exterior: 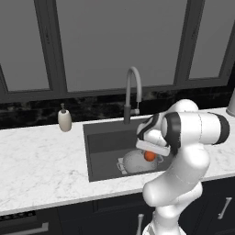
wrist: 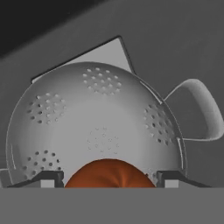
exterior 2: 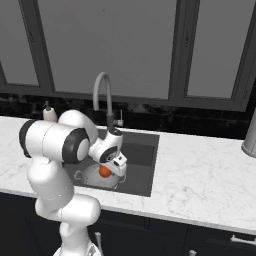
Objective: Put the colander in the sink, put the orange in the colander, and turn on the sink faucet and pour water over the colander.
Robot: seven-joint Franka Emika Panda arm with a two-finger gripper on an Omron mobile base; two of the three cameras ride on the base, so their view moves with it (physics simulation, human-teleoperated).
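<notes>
Two dark fingertips [wrist: 52, 178] of the pincer [wrist: 109, 179] are standing wide apart at the bottom of the hand view, with the orange [wrist: 109, 174] sitting between them; whether the tips are touching the fruit cannot be told. Just beyond the pincer, the colander [wrist: 96, 127] is lying in the sink [wrist: 183, 52], its grey pierced bowl turned bottom up and one loop handle [wrist: 201, 111] sticking out to the side. Past the colander's far rim, a corner of the pale drain plate [wrist: 105, 54] is showing on the dark basin floor. From the left base view, the white arm [exterior: 183, 151] is bending down over the sink [exterior: 105, 137], and the orange [exterior: 149, 156] is showing right under the hand, above the colander [exterior: 133, 161]. From the right base view, the orange [exterior 2: 104, 171] is again sitting directly below the hand, over the colander [exterior 2: 92, 176] in the sink [exterior 2: 142, 150]. Behind the pincer, the sink faucet [exterior: 132, 94] is arching up from the back edge of the basin. Farther off to the pincer's left, a small beige soap dispenser [exterior: 64, 119] is standing on the white marble worktop [exterior: 41, 165].
</notes>
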